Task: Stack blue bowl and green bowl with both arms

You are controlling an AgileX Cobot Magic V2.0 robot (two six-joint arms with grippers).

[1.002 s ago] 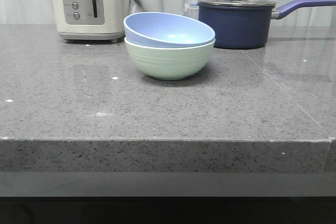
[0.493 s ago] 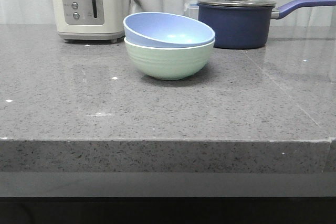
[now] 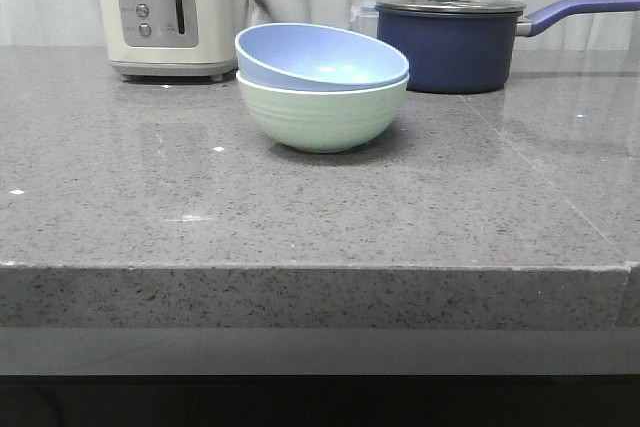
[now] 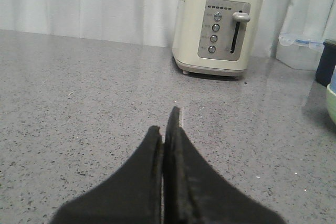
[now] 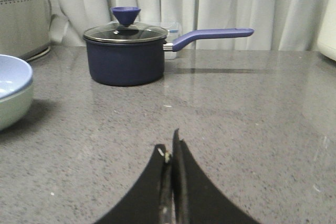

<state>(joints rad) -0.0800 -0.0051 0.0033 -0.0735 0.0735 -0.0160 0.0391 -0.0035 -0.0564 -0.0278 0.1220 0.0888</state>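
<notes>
Two bowls are already together in the front view: the blue bowl (image 3: pixel 322 55) sits inside the green bowl (image 3: pixel 322 115), tilted so that its rim is higher on the left, and the pair rests on the grey desk (image 3: pixel 300 217) in front of a toaster (image 3: pixel 170 9) and a dark saucepan (image 3: pixel 455 35). No arm appears in this view, so both stand back from the stack. In the left wrist view, the left end effector (image 4: pixel 167 129) has its two black fingers pressed together, holding nothing, low over bare desk; only a thin edge of the green bowl (image 4: pixel 332 103) shows at the border of the picture, off to this arm's right side and well apart. In the right wrist view, the right end effector (image 5: pixel 172 153) is also closed and empty, and the stacked bowls, blue (image 5: pixel 13 77) over green (image 5: pixel 16 106), lie to its left, near but not touching. A round bowl has no long axis to align with. I judge the stacking is done; if the tilt needs correcting, the right arm seems nearer.
</notes>
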